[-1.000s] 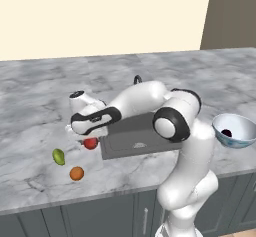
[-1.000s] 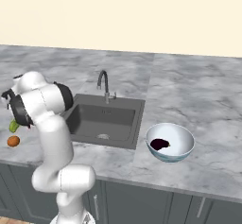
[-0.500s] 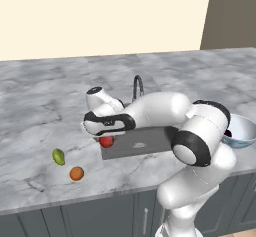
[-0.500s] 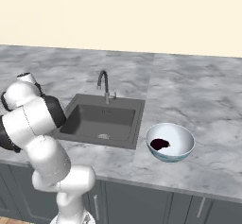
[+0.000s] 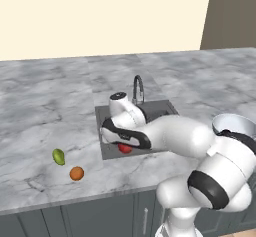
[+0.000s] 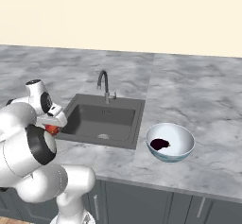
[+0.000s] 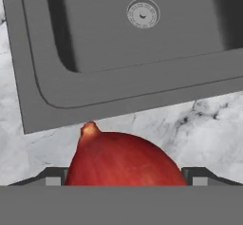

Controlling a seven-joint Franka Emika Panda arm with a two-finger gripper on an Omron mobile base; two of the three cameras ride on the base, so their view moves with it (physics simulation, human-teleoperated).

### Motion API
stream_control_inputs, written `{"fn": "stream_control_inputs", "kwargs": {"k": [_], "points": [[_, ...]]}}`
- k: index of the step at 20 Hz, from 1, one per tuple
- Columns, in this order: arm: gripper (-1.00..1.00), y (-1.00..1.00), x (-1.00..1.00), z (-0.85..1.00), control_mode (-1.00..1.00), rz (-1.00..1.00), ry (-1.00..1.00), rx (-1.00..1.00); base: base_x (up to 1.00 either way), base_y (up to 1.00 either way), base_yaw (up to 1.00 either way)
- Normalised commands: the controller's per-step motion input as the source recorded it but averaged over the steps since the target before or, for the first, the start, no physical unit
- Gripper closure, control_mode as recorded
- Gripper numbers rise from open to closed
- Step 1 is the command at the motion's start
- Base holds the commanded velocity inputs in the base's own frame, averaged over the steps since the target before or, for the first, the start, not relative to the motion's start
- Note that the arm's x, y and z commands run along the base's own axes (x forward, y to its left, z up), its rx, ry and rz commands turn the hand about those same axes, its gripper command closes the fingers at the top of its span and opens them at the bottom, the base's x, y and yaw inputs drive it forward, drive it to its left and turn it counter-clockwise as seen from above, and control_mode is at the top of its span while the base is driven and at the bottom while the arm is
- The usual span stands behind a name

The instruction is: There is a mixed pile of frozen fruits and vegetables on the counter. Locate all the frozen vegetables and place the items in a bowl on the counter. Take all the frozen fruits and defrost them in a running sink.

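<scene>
My gripper (image 5: 123, 145) is shut on the small red onion (image 5: 125, 149), which bulges up between the fingertips (image 7: 53, 177) in the hand view. It hangs over the sink's (image 5: 159, 110) near left rim, above the counter (image 7: 199, 124). The orange ball (image 5: 76, 173) and the yellow-green oval (image 5: 59, 156) lie on the counter (image 5: 45, 116) to the left. At the right, the pale bowl (image 6: 185, 145) holds the dark eggplant (image 6: 159, 144). My arm hides part of the bowl (image 5: 235, 125) in the left base view.
A curved metal tap (image 6: 103, 82) stands at the back of the sink (image 6: 101, 118), whose round drain (image 7: 143, 13) shows in the basin. A dark wall panel (image 5: 232, 13) rises at the far right.
The arm has swung right from the pile to the sink's near left rim, carrying the red onion. The orange ball, the oval fruit and the bowl have not moved.
</scene>
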Motion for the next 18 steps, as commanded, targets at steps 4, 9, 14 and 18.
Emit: {"fn": "stream_control_inputs", "kwargs": {"k": [4, 9, 14, 18], "points": [[1.0, -0.54, 0.0, 0.39, -1.0, -0.04, 0.06, 0.0, 0.0, 0.0, 0.0], [1.0, -0.51, -0.01, 0.25, -1.0, -0.04, 0.05, 0.0, 0.0, 0.0, 0.0], [1.0, -0.56, 0.0, 0.27, -1.0, -0.04, 0.03, 0.0, 0.0, 0.0, 0.0], [1.0, -0.57, -0.14, 0.17, -1.0, -0.03, 0.01, 0.0, 0.0, 0.0, 0.0]]}}
